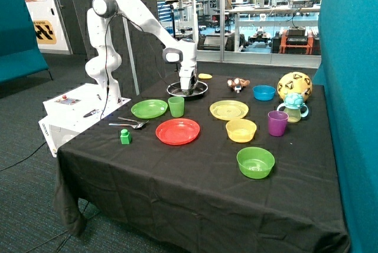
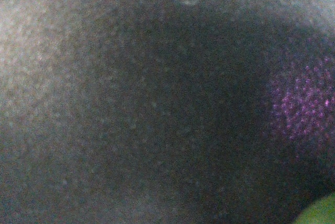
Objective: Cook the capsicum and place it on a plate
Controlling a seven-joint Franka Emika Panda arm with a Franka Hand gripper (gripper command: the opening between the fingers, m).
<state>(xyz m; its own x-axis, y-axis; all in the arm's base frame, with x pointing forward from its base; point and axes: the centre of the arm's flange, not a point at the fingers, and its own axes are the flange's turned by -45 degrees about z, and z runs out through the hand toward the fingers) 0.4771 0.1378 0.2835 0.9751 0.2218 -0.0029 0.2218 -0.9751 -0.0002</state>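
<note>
My gripper (image 1: 187, 87) is lowered into a black pan (image 1: 201, 91) at the back of the table. The wrist view is filled by the pan's dark inside (image 2: 157, 103). A small green patch (image 2: 320, 213) shows at one corner of that view; I cannot tell whether it is the capsicum. In the outside view the capsicum is hidden. The bright green plate (image 1: 149, 109) lies in front of the pan, toward the robot's base, and has nothing on it.
A green cup (image 1: 176, 106) stands beside the green plate. A red plate (image 1: 178, 131), yellow plate (image 1: 229, 110), yellow bowl (image 1: 241, 130), green bowl (image 1: 256, 162), purple cup (image 1: 277, 123), blue bowl (image 1: 264, 92), ball (image 1: 294, 84), green block (image 1: 125, 136) and cutlery (image 1: 130, 124) lie around.
</note>
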